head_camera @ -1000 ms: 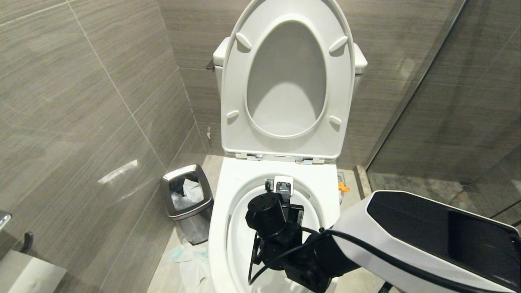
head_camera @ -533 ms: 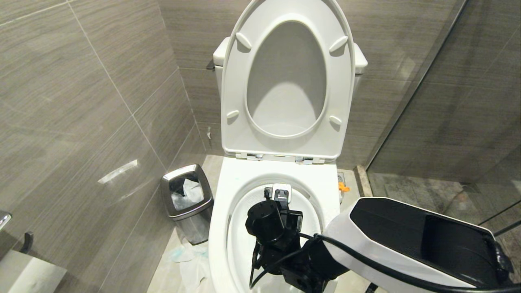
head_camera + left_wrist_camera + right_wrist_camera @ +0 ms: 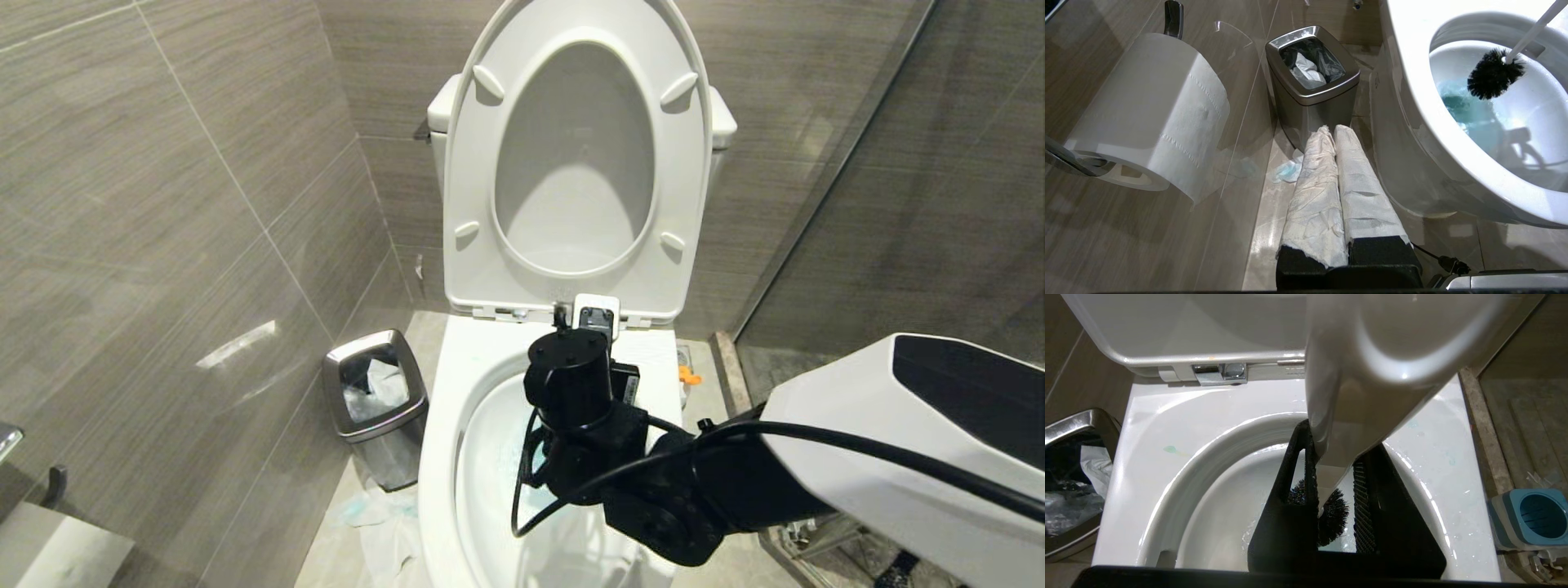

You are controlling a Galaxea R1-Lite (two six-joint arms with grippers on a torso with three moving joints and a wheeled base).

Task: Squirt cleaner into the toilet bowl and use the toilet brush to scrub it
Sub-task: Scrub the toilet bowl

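Note:
The white toilet bowl stands open, with blue-tinted water at its bottom. My right gripper hangs over the bowl's back half, shut on the white handle of the toilet brush. The brush's black bristle head sits inside the bowl, just above the water. In the head view my right wrist hides the fingers and the brush. My left gripper, its fingers wrapped in white paper, is shut and empty, low beside the toilet. No cleaner bottle is in view.
Seat and lid stand raised against the tank. A steel waste bin sits left of the toilet, with crumpled tissue on the floor. A toilet paper roll hangs on the left wall. The blue-grey brush holder and a glass partition are to the right.
My right arm has risen and moved toward the back of the bowl, carrying the brush with it. Blue water now shows in the head view. The left arm is still.

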